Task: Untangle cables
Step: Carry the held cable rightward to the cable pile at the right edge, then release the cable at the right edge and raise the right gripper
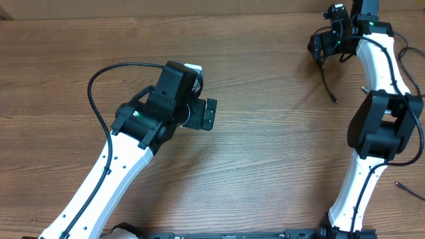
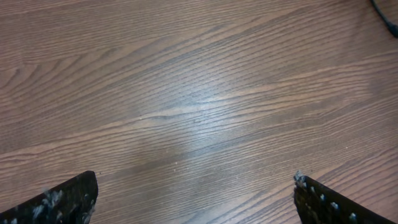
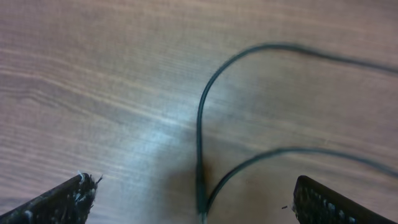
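A thin black cable [image 1: 327, 83] lies on the wooden table at the far right and runs down from under my right gripper [image 1: 321, 48]. In the right wrist view the cable [image 3: 200, 137] shows blurred as two curved strands that meet between the wide-apart fingers [image 3: 59, 200]. My right gripper [image 3: 196, 196] is open and grips nothing. My left gripper [image 1: 210, 114] hovers over bare wood near the table's middle. It stands open [image 2: 196, 196] with nothing between its fingers [image 2: 62, 202]. A dark cord end [image 2: 387, 17] shows at the top right corner of the left wrist view.
Another thin black cord end [image 1: 406, 190] lies at the right edge, beside the right arm's white lower link [image 1: 358, 179]. A thick black arm cable [image 1: 99, 86] loops out behind the left arm. The table [image 1: 265, 153] is brown wood grain.
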Available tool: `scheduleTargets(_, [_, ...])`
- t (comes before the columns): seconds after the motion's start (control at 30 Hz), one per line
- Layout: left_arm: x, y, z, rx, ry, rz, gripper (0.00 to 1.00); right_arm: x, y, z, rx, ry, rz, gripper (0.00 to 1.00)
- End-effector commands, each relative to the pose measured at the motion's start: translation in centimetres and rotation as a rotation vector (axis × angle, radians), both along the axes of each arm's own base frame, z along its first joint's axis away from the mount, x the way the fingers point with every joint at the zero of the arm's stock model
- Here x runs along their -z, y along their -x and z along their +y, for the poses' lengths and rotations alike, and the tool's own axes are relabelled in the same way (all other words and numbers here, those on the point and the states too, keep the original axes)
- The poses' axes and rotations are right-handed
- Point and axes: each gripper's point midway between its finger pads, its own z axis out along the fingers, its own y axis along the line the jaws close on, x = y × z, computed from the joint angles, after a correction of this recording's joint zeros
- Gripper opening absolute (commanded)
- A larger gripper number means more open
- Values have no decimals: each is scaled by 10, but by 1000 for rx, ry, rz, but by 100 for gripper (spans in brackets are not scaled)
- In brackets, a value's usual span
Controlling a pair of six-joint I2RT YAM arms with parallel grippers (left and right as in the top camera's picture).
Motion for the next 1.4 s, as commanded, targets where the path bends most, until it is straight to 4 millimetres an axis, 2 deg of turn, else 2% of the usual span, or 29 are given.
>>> scheduleTargets(0.0, [-5, -3, 2, 2, -9, -20, 100, 0, 4, 4, 23, -34, 28, 100])
scheduleTargets(0.13, [-5, -3, 2, 2, -9, -20, 100, -12, 14, 6, 22, -39, 65, 100])
scheduleTargets(0.23, [-5, -3, 2, 2, -9, -20, 100, -38, 19, 9, 20, -37, 55, 100])
scheduleTargets(0.5, [-5, -3, 2, 2, -9, -20, 100, -142, 32, 16, 89, -88, -96, 100])
scheduleTargets(0.57, [-5, -3, 2, 2, -9, -20, 99, -166, 43, 25, 99, -127, -121, 100])
scheduleTargets(0.7, [-5, -3, 2, 2, -9, -20, 100, -198, 75, 50, 59, -204, -104, 100])
scheduleTargets(0.83, [-5, -3, 2, 2, -9, -20, 100, -209, 116, 80, 1, -292, -7, 100])
scheduleTargets(1.0, [-5, -3, 2, 2, -9, -20, 100, -206, 169, 116, -51, -432, 193, 100])
scheduleTargets(1.13, [-5, -3, 2, 2, -9, -20, 100, -202, 182, 121, -49, -446, 258, 100])
scheduleTargets(1.37, [-5, -3, 2, 2, -9, -20, 100, -202, 183, 121, -49, -446, 260, 100])
